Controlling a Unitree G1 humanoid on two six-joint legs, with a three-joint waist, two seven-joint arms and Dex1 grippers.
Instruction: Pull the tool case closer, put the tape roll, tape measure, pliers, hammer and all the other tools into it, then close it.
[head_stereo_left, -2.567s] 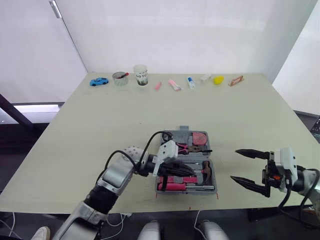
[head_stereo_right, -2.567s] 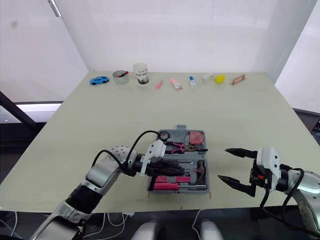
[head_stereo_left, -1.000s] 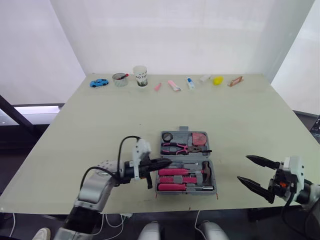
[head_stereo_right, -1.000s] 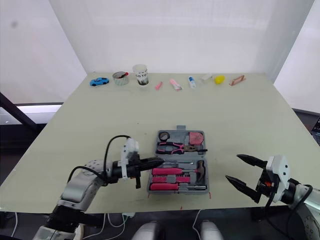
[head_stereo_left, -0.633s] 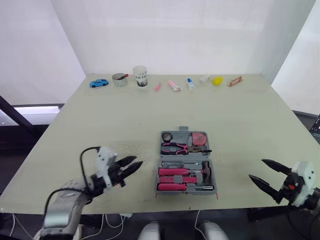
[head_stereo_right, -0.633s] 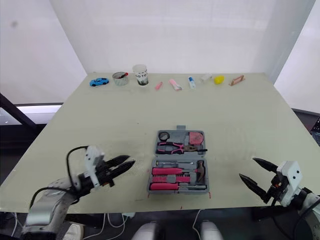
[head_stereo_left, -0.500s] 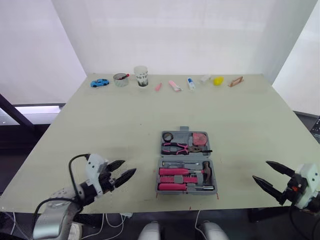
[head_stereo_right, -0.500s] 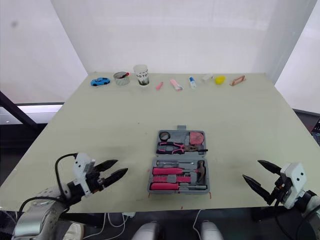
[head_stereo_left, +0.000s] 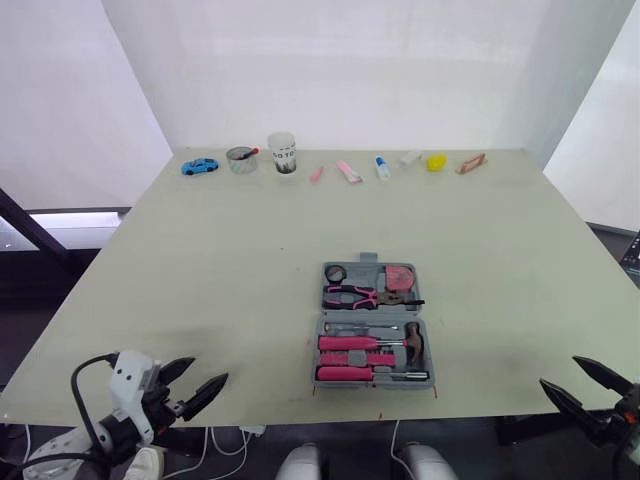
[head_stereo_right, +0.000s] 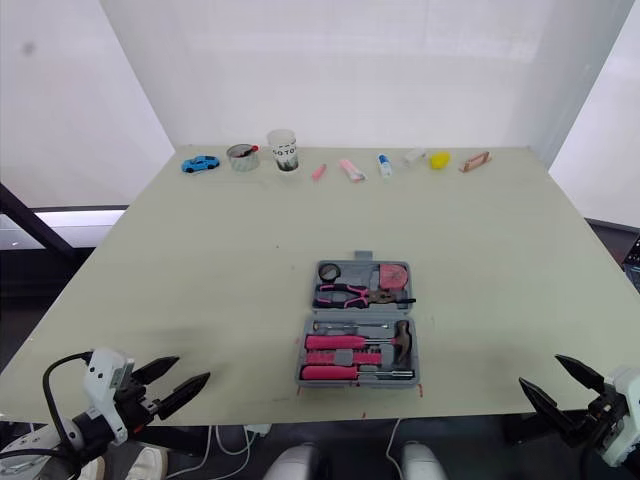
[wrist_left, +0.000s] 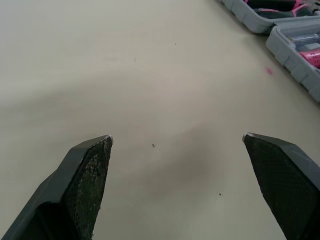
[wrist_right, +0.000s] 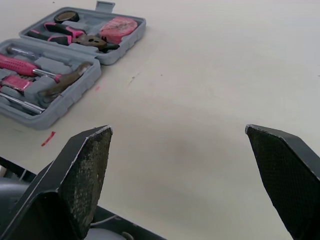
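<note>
Pliers (head_stereo_left: 352, 293), hammer (head_stereo_left: 412, 338) and the rest look packed in the open tool case (wrist_right: 62, 106), only closing left; my left tool (head_stereo_left: 209, 370) and right tool (head_stereo_left: 560, 372) are released, empty, well apart from it.

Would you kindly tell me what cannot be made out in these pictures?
Tool case: left wrist view, mostly cut off by the picture's edge.
Pink-handled tools: right wrist view, handles cut off by the edge.
Cup: eye views, print too small to read.
Small items right of the cup: eye views, too small to identify.
</note>
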